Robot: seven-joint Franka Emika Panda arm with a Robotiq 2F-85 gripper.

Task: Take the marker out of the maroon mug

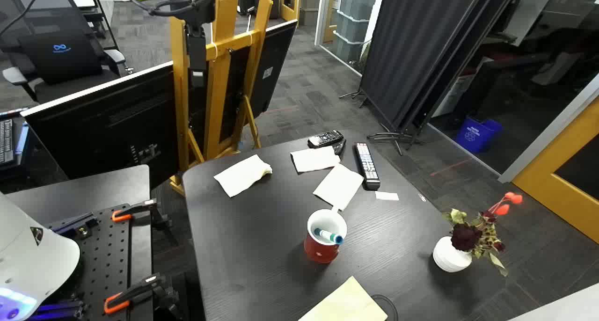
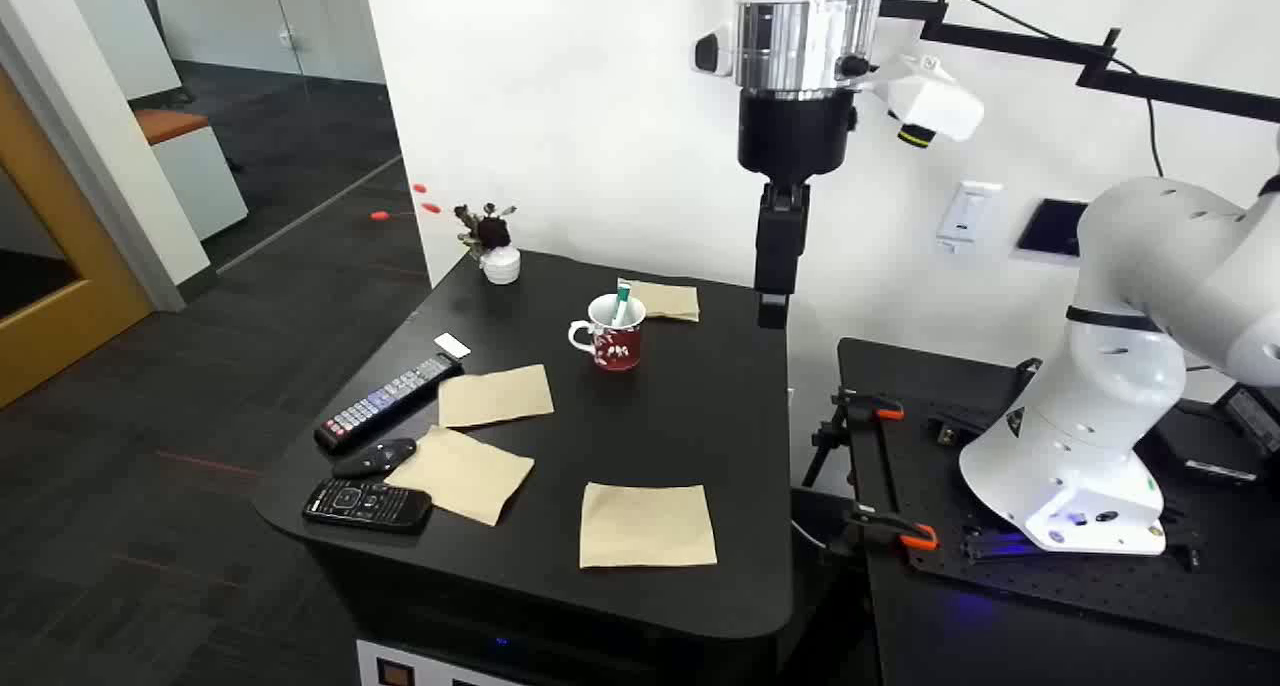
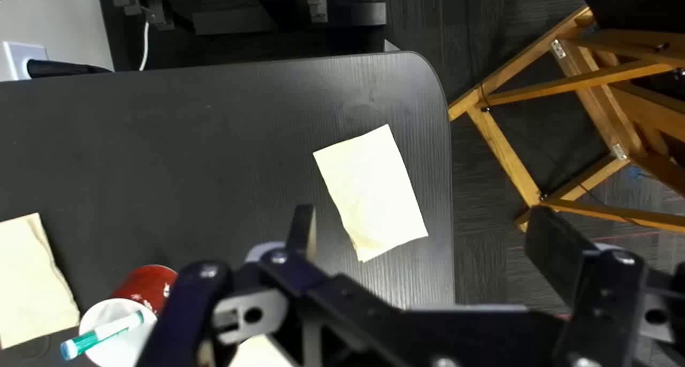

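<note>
The maroon mug stands upright on the dark table in both exterior views (image 1: 321, 251) (image 2: 617, 350). In the wrist view the mug (image 3: 149, 282) is at the lower left, partly covered by the gripper's linkage. The marker leans in the mug with its teal-capped end above the rim, in both exterior views (image 1: 329, 236) (image 2: 621, 306) and the wrist view (image 3: 109, 330). Its lower end is hidden inside in the exterior views. My gripper (image 3: 425, 233) is open and empty, its fingers wide apart. It hangs above table height, off to the mug's side, in both exterior views (image 1: 197, 61) (image 2: 776, 291).
Several paper napkins (image 2: 648, 526) lie on the table. Remotes (image 2: 390, 401) lie along an edge. A white vase with flowers (image 2: 500, 264) stands near a corner. A wooden easel (image 1: 220, 87) stands beyond the table edge. A white wall (image 2: 560, 116) rises behind the table.
</note>
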